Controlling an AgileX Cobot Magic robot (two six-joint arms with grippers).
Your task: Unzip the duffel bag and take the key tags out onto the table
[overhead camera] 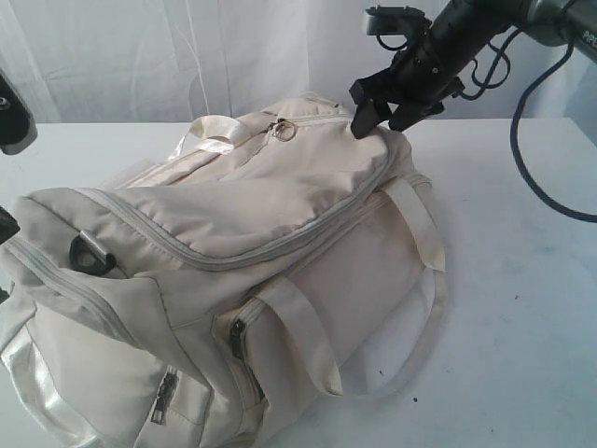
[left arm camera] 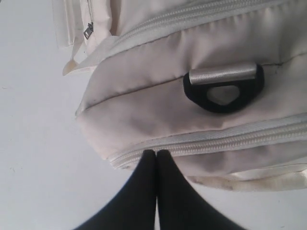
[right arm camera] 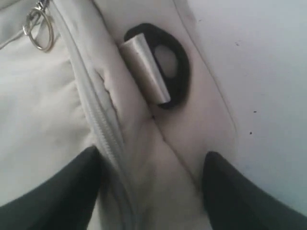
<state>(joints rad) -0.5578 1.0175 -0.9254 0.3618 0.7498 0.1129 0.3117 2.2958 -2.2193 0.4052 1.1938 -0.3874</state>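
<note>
Our right gripper (right arm camera: 152,160) stands wide open, its two fingers astride a raised fold of cloth at the far end of the duffel bag (overhead camera: 280,215), and it holds nothing. A black D-ring (right arm camera: 168,67) lies just past those fingers, and a small metal ring pull (right arm camera: 38,31) hangs by the zipper line a little further on. Our left gripper (left arm camera: 156,154) is closed, its fingers pressed together with their tips in the air above the bag's near end, close to a second D-ring (left arm camera: 223,88). We see nothing between them. The bag lies slumped on the table (overhead camera: 522,308), and its main zipper (overhead camera: 233,254) is closed along all that we can see. The key tags are nowhere in view, so we judge they are inside. By our reckoning the task is at its start: the zipper has yet to be drawn open, and the reaching in and laying out all remain.
</note>
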